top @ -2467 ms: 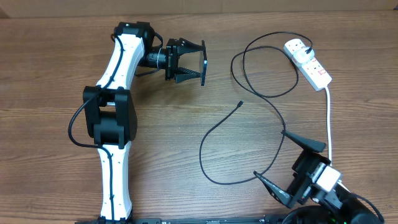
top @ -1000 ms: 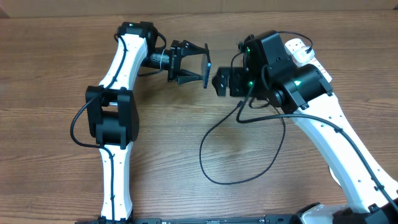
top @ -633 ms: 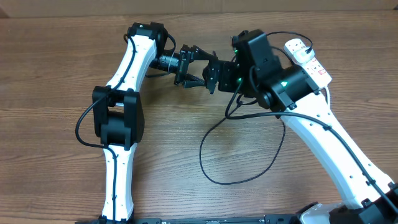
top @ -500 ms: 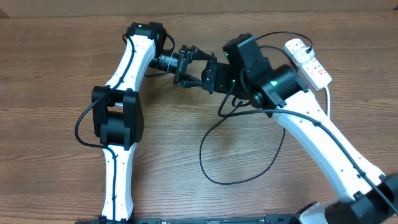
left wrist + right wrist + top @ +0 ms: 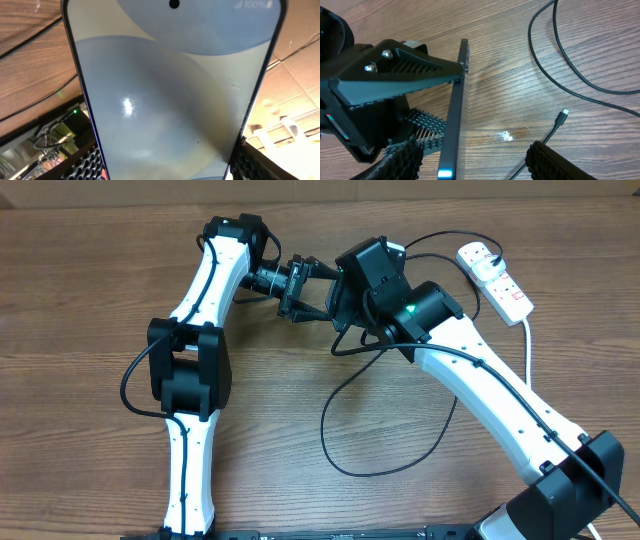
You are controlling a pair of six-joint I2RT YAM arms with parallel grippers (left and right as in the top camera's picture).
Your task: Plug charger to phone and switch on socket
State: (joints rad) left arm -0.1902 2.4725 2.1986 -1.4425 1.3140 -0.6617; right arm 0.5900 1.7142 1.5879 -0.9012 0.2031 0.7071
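The left end effector (image 5: 165,170) clamps the phone (image 5: 170,90) above the bench (image 5: 80,380) at 12 o'clock. The right end effector (image 5: 475,155) straddles its edge, jaws apart, gripping nothing. Closing off-centre could twist the phone loose. The charger (image 5: 563,114) tip lies unheld at the phone's 3 o'clock.

Phone (image 5: 170,90): glossy, reflective glass screen. Table (image 5: 80,300): matt wood grain. Charger (image 5: 562,117): smooth black sheath. Socket (image 5: 497,278): white plastic.

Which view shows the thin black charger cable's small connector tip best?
Right wrist: the connector tip lies unobstructed on the wooden table. Overhead, the right arm seems to cover it; only cable loops show. Left wrist is filled by the light blue phone; no tip visible.
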